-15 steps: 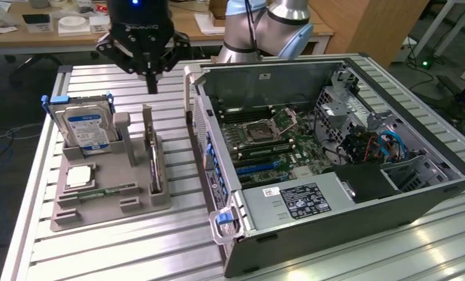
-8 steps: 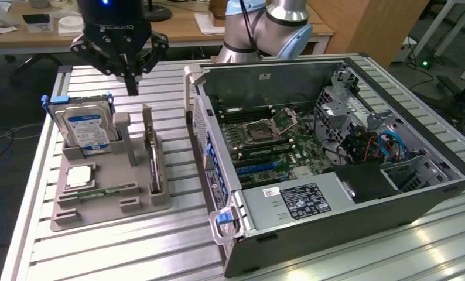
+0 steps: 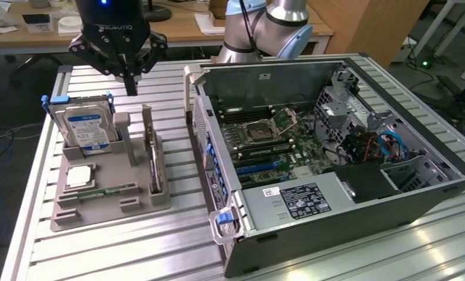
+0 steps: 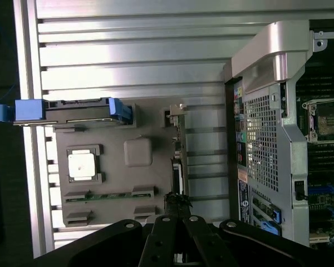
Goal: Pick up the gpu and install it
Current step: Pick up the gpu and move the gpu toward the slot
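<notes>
- One arm [image 3: 267, 26] is showing its silver and blue joints behind the case [image 3: 358, 216], while its gripper [image 3: 131, 88] is hanging over the table [image 3: 99, 246] at the exterior view's left.
- Gripper body is standing vertical, with the fingers pointing straight down.
- Gripper fingers are pressing together tip against tip and are clamping nothing.
- Gripper tips are hovering above the far end of the holder [image 3: 131, 170], between the hard drive [image 3: 85, 126] and the gpu [image 3: 153, 158], and clear of both.
- Gpu is standing on its long edge in a slot of the holder, on the side nearest the case and apart from it.
- Hard drive is standing upright in its own slot on the holder's other side.
- Chip [image 3: 79, 175] is lying flat and memory stick [image 3: 103, 191] is standing on its long edge on the holder's near part.
- Case is lying on the table at the exterior view's right, with its open side facing up and the motherboard [image 3: 267, 140] showing.
- Through the wrist view, the gripper [image 4: 176, 203] is lining up with the gpu [image 4: 179, 167], which is showing edge-on beyond the tips.
- Pale bracket [image 4: 175, 111] is sitting at the gpu's end away from the gripper.
- Same view is taking in the holder [image 4: 114, 133], the hard drive [image 4: 72, 111], the chip [image 4: 80, 165], the memory stick [image 4: 108, 194], the case [image 4: 261, 72] and the table [image 4: 128, 55].
</notes>
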`<state>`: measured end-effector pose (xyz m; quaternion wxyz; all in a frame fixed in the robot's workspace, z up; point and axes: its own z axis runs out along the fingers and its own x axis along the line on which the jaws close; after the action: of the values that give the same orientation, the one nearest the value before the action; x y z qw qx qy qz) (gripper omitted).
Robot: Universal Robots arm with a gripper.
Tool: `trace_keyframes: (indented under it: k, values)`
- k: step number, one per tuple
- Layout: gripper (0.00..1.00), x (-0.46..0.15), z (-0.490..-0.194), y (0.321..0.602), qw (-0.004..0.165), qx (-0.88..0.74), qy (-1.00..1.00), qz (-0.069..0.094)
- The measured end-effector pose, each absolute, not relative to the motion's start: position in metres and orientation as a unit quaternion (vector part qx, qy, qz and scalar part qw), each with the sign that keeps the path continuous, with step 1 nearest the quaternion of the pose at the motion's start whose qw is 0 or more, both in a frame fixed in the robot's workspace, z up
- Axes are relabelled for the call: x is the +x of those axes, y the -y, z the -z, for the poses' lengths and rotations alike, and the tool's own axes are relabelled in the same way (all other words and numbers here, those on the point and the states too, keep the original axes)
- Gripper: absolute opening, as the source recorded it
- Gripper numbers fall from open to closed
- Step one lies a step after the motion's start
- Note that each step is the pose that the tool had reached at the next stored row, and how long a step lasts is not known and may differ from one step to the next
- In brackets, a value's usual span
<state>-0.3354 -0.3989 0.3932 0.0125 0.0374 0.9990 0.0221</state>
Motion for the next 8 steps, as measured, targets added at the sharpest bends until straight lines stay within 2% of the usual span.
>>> trace_keyframes:
  k: [8]
  values:
    - [0.11,-0.3354,-0.3932,0.3989,0.012,0.037,-0.999,-0.022]
